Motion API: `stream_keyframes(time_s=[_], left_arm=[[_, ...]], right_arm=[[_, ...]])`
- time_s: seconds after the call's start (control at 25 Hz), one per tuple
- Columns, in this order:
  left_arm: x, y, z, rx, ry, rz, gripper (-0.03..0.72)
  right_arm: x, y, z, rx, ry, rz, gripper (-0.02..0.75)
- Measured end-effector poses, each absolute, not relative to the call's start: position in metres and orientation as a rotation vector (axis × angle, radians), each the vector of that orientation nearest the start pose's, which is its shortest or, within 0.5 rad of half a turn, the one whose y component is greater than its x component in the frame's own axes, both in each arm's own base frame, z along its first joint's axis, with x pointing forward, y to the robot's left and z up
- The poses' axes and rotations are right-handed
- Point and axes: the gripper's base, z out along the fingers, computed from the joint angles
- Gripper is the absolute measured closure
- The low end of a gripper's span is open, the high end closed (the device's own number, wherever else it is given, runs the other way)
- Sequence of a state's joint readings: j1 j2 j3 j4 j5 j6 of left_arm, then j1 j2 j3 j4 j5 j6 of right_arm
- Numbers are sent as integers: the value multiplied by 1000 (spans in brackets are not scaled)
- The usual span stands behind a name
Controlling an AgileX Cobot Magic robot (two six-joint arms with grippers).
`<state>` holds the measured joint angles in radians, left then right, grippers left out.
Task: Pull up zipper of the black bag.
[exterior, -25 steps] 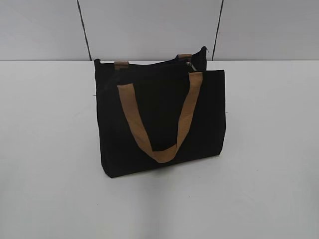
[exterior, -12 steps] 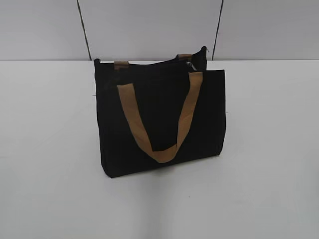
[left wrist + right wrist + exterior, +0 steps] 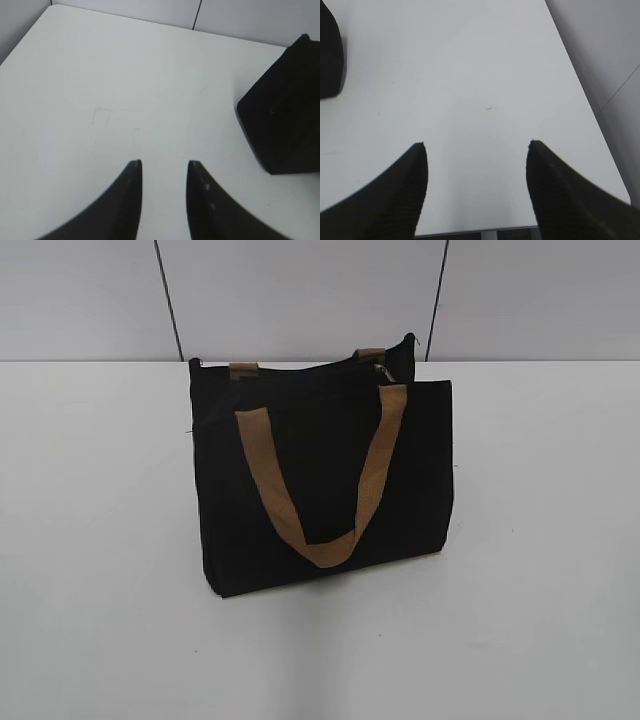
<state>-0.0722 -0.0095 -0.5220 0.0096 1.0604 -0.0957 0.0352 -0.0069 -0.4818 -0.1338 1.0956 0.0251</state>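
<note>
Standing: 1 black bag, 2 tan handles, 1 zipper.

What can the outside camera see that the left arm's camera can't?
Only the exterior view shows the whole black bag standing on the table, its tan strap handle hanging down the front, and the silvery zipper pull at the top right end. No gripper shows there.

Only the left wrist view shows the left gripper, open over bare table with nothing between its fingers.

Both show the white table and the bag, though the wrist view catches just one black corner of it, off to the right.
</note>
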Motion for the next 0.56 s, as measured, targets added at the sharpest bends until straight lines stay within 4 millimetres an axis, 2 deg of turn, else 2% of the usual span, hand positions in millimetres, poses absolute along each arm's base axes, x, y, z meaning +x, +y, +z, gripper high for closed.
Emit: stream_keyframes(time_s=[0.56], left_arm=[[-9,1,283,-24,2014,-96,456]], right_arm=[[-5,-11,270,-1,2085,-124,254]])
